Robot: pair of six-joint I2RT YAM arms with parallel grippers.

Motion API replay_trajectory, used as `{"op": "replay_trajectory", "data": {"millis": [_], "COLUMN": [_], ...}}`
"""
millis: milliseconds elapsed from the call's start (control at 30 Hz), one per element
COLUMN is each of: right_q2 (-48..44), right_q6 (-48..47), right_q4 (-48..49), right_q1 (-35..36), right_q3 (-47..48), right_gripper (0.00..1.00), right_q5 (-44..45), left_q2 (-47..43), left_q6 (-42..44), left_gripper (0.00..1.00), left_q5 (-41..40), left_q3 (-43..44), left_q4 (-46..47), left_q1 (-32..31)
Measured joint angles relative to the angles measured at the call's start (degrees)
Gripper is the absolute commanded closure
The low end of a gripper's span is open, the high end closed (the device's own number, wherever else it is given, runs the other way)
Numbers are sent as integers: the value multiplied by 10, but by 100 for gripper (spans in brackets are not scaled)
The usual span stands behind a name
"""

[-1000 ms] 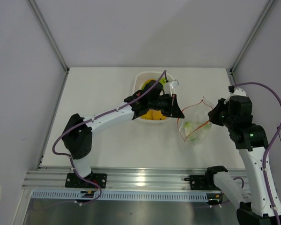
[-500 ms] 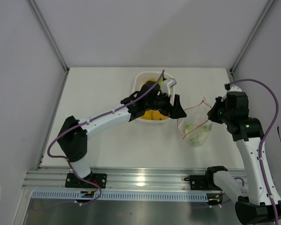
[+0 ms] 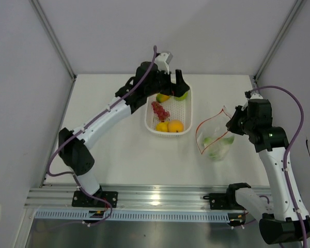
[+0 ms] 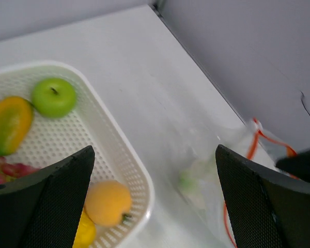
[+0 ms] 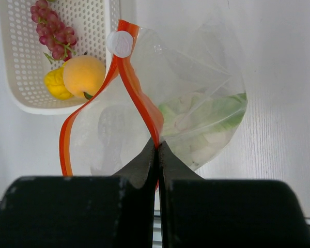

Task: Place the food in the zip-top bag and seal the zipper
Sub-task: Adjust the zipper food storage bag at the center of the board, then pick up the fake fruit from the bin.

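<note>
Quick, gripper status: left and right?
Left gripper: open, holding nothing, above the basket.
Right gripper: shut on the zipper of the zip-top bag.

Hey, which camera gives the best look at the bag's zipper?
Right wrist view: the zipper runs close and sharp, white slider tab visible. Top external shows the zipper only as a thin red loop; left wrist catches a blurred orange piece at its right edge.
</note>
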Motion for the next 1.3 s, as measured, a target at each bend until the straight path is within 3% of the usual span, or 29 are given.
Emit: {"op": "replay_trajectory", "data": {"millis": [233,400,567,933,1200,1300], "right_q2": [12,23,26,33,26,23], "right_q6": [-2,-6,-8,1,7,7], "right_q4": [8,16,23,43,45,46], "right_q1": [0,-1,-1,-1,0,1], "right_q3": [0,0,-7,-19,-28,-30], "right_gripper": [100,100,100,100,100,100], "right_q5": [-3,-3,-5,-35,-42,-43], "left_q2": [160,258,284,265,262,262], "left_q6": [3,10,-57,-211,-300,-323], "left_gripper": [6,13,16,18,17,22], "left_q5": [-11,9,3,-23,-91,-111], "left_q3": [203,252,229,76,89,108], "left_q4": [-116,-153,-212,-214,-243,-252], "left_q1": [82,104,114,114,97,90]}}
